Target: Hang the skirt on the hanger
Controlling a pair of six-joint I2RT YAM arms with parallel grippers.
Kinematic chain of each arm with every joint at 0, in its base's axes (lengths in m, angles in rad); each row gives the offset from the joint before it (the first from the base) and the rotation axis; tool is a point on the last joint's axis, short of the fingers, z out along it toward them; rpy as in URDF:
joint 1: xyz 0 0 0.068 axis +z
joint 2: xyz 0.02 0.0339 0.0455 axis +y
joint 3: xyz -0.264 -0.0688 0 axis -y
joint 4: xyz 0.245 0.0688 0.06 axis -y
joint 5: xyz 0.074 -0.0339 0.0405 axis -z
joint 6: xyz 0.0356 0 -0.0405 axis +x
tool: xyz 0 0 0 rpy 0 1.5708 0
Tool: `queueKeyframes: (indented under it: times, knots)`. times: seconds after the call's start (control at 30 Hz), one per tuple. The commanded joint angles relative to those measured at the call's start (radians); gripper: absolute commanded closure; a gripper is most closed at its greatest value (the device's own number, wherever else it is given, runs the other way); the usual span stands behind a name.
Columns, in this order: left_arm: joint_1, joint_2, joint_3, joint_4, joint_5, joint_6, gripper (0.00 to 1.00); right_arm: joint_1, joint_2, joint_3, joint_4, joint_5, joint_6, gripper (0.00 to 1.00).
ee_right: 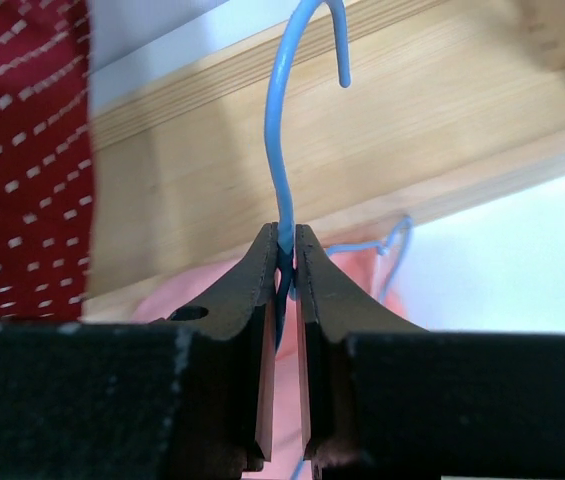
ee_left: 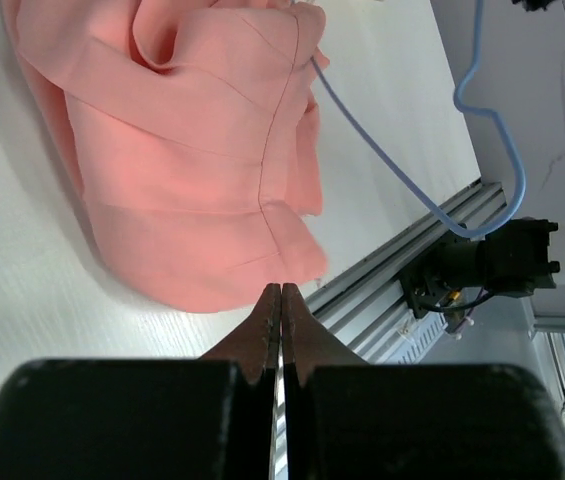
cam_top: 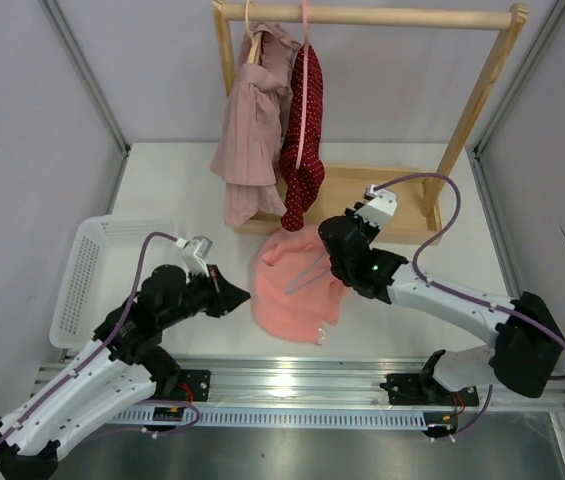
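Note:
The salmon-pink skirt (cam_top: 297,290) lies crumpled on the white table in front of the rack; it fills the top of the left wrist view (ee_left: 192,150). The light-blue hanger (cam_top: 307,277) rests partly on and in the skirt; its frame shows in the left wrist view (ee_left: 412,185). My right gripper (cam_top: 334,250) is shut on the hanger's neck (ee_right: 286,215), just below the hook, above the skirt's far right part. My left gripper (cam_top: 245,295) is shut and empty, its tips (ee_left: 281,292) in the air, well above the table, just left of the skirt.
A wooden rack (cam_top: 362,15) stands at the back with a mauve striped garment (cam_top: 252,130) and a dark red dotted garment (cam_top: 304,130). Its base (ee_right: 382,130) is just behind my right gripper. A white basket (cam_top: 92,270) sits at the left. A metal rail (cam_top: 302,380) runs along the front.

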Motion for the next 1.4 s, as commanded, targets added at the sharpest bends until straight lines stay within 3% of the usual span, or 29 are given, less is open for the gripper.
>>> queueKeyframes:
  times: [0.0,0.17,0.3,0.37,0.47,0.6,0.67,0.73,0.9,1.03,1.37]
  knots:
    - [-0.02,0.045,0.191,-0.04,0.023,0.064,1.0,0.02,-0.151,0.003,-0.189,0.232,0.052,1.0]
    - [-0.101,0.194,0.467,-0.092,-0.009,0.167,1.0,0.104,-0.3,0.054,-0.289,0.358,-0.016,1.0]
    - [-0.142,0.292,0.549,-0.098,-0.013,0.192,1.0,0.169,-0.356,0.115,-0.252,0.441,-0.163,1.0]
    - [-0.188,0.312,0.461,-0.041,-0.018,0.176,1.0,0.176,-0.357,0.132,-0.26,0.436,-0.189,1.0]
    - [-0.341,0.291,0.289,0.148,-0.169,0.15,0.98,0.179,-0.337,0.118,-0.287,0.403,-0.142,1.0]
    - [-0.477,0.259,0.029,0.418,-0.361,0.049,0.63,0.175,-0.287,0.085,-0.392,0.37,-0.03,1.0]
    - [-0.513,0.251,-0.026,0.535,-0.433,0.07,0.58,0.167,-0.239,0.074,-0.418,0.335,0.013,1.0]
    - [-0.546,0.266,-0.019,0.541,-0.501,0.13,0.56,0.137,-0.21,0.065,-0.443,0.239,0.079,1.0]
    - [-0.555,0.228,-0.025,0.559,-0.543,0.25,0.46,0.066,-0.179,-0.026,-0.253,-0.011,0.001,1.0]
    - [-0.557,0.174,-0.026,0.609,-0.543,0.325,0.39,0.026,-0.162,-0.05,-0.197,-0.139,-0.026,1.0]
    - [-0.557,0.566,0.262,0.609,-0.46,0.495,0.37,0.017,-0.103,-0.037,-0.166,-0.217,-0.004,1.0]
